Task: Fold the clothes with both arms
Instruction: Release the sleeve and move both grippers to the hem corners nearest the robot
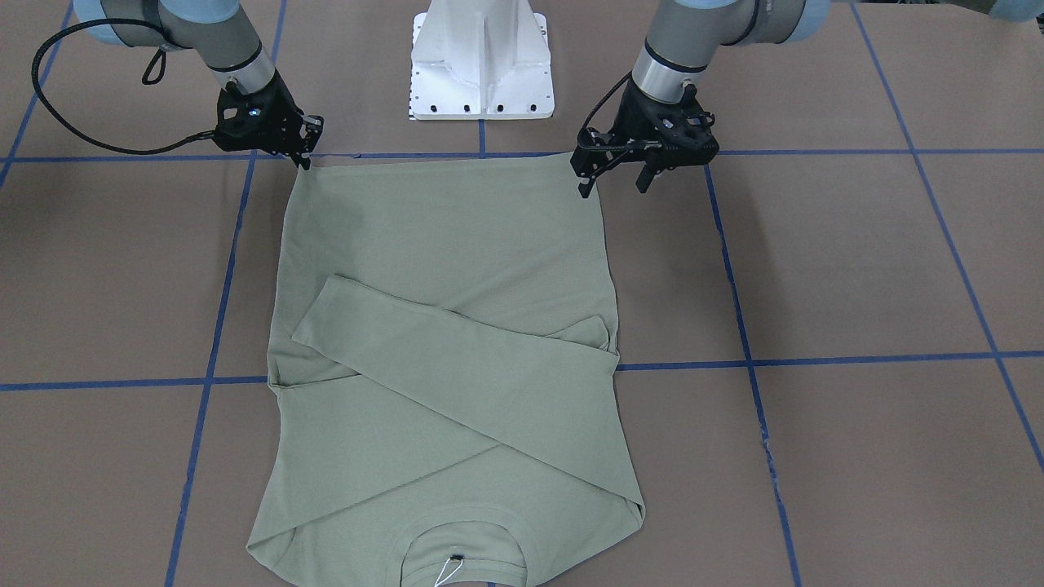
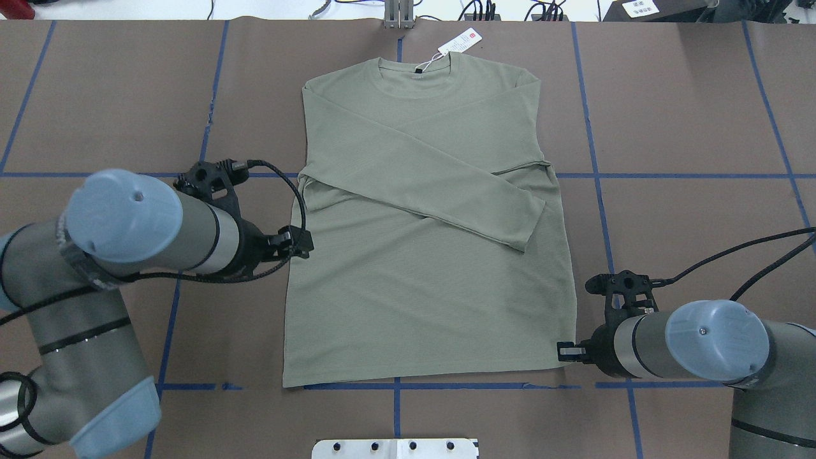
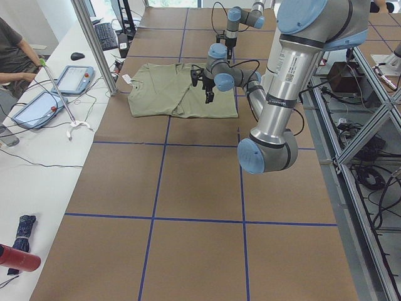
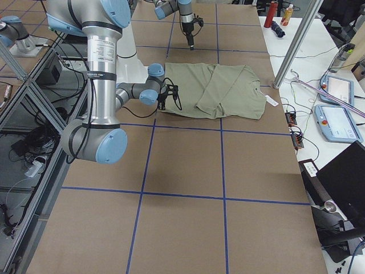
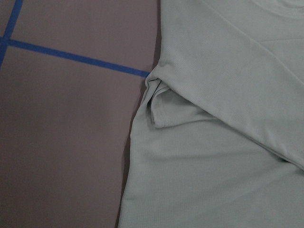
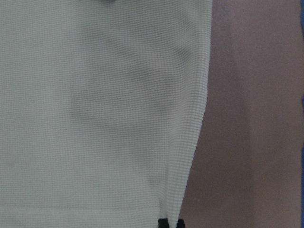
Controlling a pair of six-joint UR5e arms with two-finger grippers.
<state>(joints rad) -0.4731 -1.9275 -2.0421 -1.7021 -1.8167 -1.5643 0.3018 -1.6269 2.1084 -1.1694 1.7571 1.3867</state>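
Observation:
The sage-green shirt lies flat on the brown table, collar away from the robot, with both sleeves folded crosswise over the chest. Its white hang tag rests beyond the collar. My right gripper is low at the hem's corner on my right, its jaws shut on that corner; its fingertips show at the cloth's edge. It also shows in the front view. My left gripper is open and empty, raised above the shirt's edge on my left. The left wrist view shows only shirt and table.
The white pedestal base stands just behind the hem. Blue tape lines grid the table. An operator's bench with tablets runs along the far side, and a person sits there.

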